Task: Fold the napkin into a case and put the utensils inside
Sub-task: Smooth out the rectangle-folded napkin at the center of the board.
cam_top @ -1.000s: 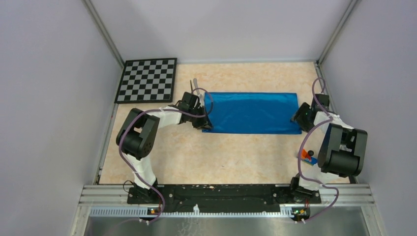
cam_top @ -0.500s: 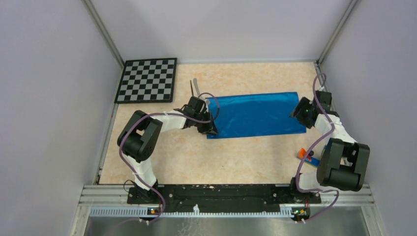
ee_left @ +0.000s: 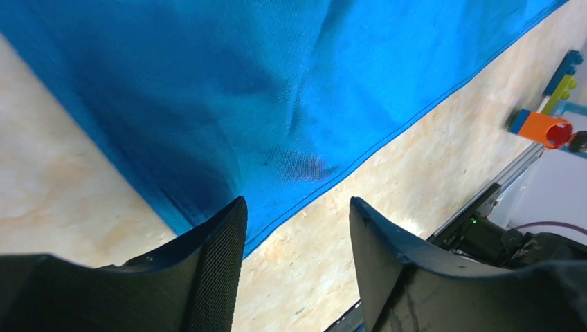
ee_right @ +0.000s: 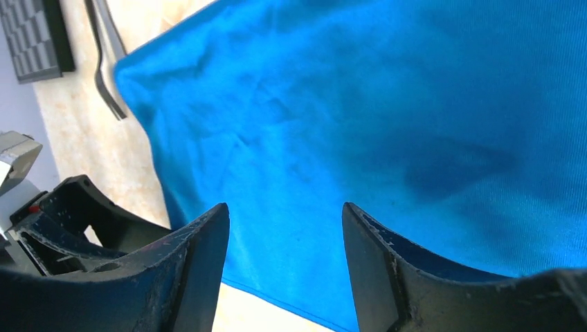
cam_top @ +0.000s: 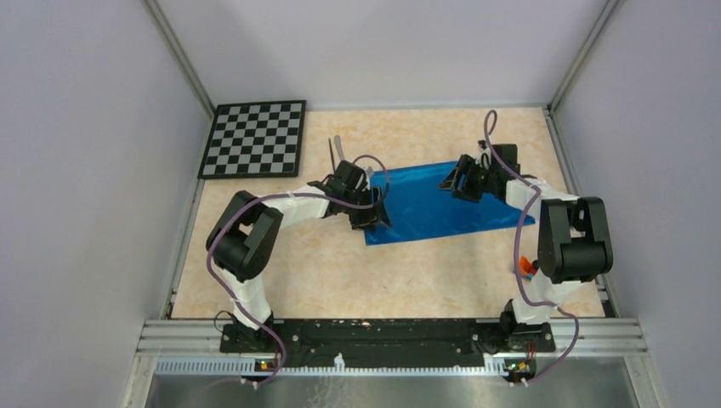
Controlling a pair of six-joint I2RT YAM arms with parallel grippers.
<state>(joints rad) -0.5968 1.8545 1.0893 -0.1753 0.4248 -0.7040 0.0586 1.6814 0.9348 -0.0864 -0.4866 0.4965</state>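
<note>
Left gripper [ee_left: 297, 207] fingers spread, empty, at the napkin's [cam_top: 425, 212] near edge; right gripper [ee_right: 285, 211] spread wide above it
Napkin flat and skewed mid-table, utensils [cam_top: 335, 150] just off its far-left corner

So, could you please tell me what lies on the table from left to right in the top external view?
Checkerboard → utensils → napkin. Anything overlapping the napkin's span is left out.
</note>
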